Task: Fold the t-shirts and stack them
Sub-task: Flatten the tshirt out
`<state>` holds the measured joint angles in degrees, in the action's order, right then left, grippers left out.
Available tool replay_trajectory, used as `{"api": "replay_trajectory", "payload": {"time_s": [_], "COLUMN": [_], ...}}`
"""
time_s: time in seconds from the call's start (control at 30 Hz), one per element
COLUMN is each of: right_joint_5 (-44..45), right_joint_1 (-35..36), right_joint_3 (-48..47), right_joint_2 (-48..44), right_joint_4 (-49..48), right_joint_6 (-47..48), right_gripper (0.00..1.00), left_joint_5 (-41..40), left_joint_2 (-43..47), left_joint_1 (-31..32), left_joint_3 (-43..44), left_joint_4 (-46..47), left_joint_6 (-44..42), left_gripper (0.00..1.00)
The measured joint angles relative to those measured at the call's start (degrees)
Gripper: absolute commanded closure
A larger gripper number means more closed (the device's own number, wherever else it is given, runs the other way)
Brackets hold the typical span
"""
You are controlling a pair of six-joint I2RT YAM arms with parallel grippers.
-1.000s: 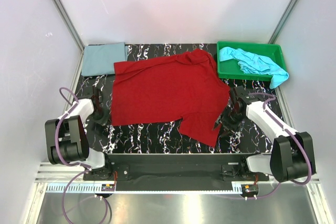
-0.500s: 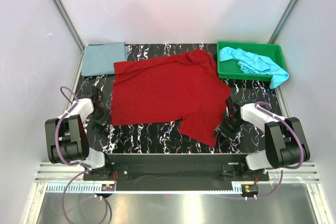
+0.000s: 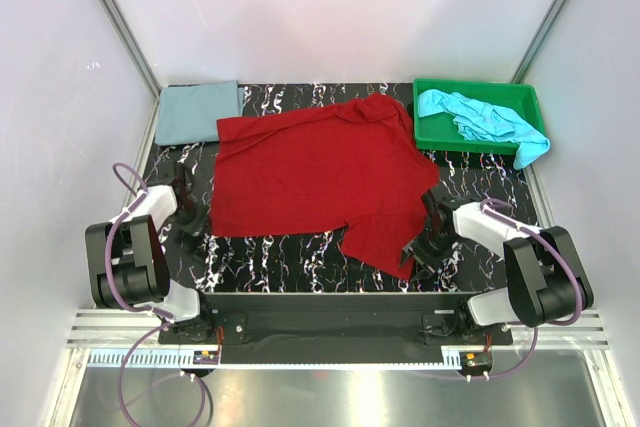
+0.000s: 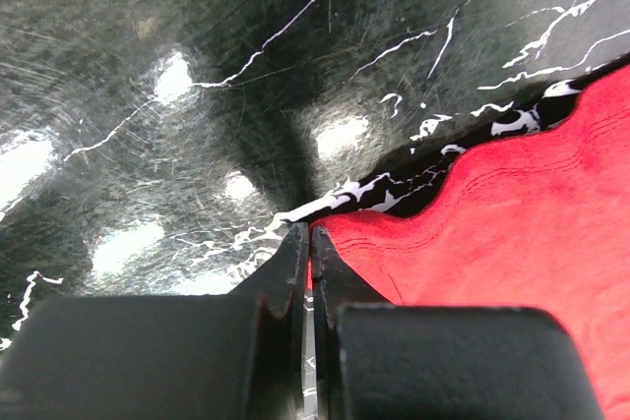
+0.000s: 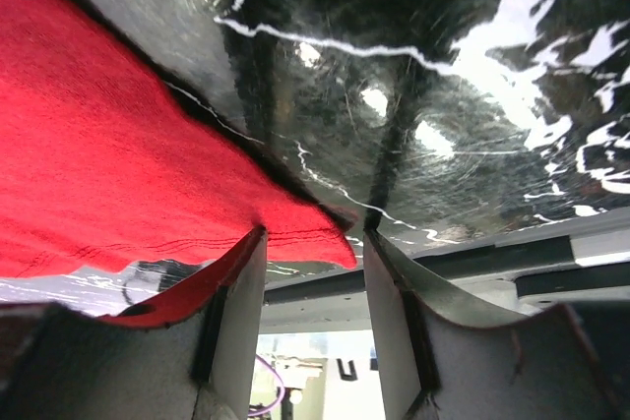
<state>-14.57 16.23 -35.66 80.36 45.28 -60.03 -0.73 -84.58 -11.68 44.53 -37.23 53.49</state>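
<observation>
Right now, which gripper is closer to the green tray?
Right. The right gripper is on the green tray's side, at the red t-shirt's near corner; the left gripper is at the shirt's opposite, left edge.

The red t-shirt (image 3: 310,172) covered the worktop's (image 3: 290,252) centre; grey-blue t-shirt (image 3: 198,112) and green tray (image 3: 440,137) occupied the far corners; the near-edge strip lay open.

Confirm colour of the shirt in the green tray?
Light turquoise t-shirt, no print, draped over the tray rim; top external view shows it best.
</observation>
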Motion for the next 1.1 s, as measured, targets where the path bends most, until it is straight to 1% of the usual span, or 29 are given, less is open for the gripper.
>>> {"api": "replay_trajectory", "payload": {"time_s": [0.2, 0.23, 0.3, 0.33, 0.37, 0.4, 0.43, 0.47, 0.5, 0.63, 0.77, 0.93, 1.1], "right_joint_5": [0.85, 1.09, 1.49, 1.57, 1.62, 1.92, 2.14, 2.47, 2.84, 3.76, 5.68, 8.24, 8.96], "right_joint_1": [1.31, 1.38, 1.40, 1.40, 1.40, 1.42, 1.42, 1.44, 1.46, 1.46, 1.46, 1.46, 1.46], "right_joint_3": [0.13, 0.13, 0.04, -0.09, -0.28, -0.46, -0.55, -0.66, -0.72, -1.51, -6.21, -15.43, -20.55], "right_joint_2": [-0.46, -0.46, -0.33, -0.13, 0.02, 0.07, 0.00, -0.09, -0.22, -0.37, -0.50, -4.04, -8.04], "right_joint_4": [0.00, 0.07, 0.39, 0.46, 0.37, 0.17, -0.07, -0.11, -0.07, 0.33, 1.49, 1.62, 1.05], "right_joint_6": [-3.72, -4.20, -4.94, -5.33, -5.66, -5.81, -5.92, -6.03, -6.03, -4.83, -0.83, 5.97, 12.74], "right_gripper": [0.53, 0.57, 0.64, 0.70, 0.81, 0.87, 0.90, 0.97, 1.00, 1.00, 1.00, 1.00, 1.00], "left_joint_5": [0.66, 0.81, 1.01, 1.14, 1.27, 1.40, 1.49, 1.60, 1.68, 2.62, 3.93, 5.29, 6.93], "left_joint_2": [-0.02, -0.02, -0.02, -0.02, -0.02, -0.02, -0.02, -0.02, -0.02, -0.02, 1.03, 7.37, 14.62], "left_joint_1": [-0.33, -0.42, -0.55, -0.63, -0.76, -0.87, -0.98, -1.09, -1.20, -1.53, -1.57, -1.55, -1.42], "left_joint_3": [0.20, 0.28, 0.46, 0.46, 0.46, 0.46, 0.46, 0.46, 0.46, 0.83, 2.12, 4.11, 5.38], "left_joint_4": [0.39, 0.46, 0.61, 0.74, 0.79, 0.79, 0.81, 0.81, 0.81, 0.70, 0.76, 0.70, 0.85], "left_joint_6": [-0.11, -0.13, -0.15, -0.15, -0.17, -0.24, -0.39, -0.59, -0.81, -2.60, -5.46, -8.85, -11.04], "left_gripper": [1.00, 1.00, 1.00, 1.00, 1.00, 1.00, 1.00, 1.00, 1.00, 1.00, 1.00, 1.00, 1.00]}}
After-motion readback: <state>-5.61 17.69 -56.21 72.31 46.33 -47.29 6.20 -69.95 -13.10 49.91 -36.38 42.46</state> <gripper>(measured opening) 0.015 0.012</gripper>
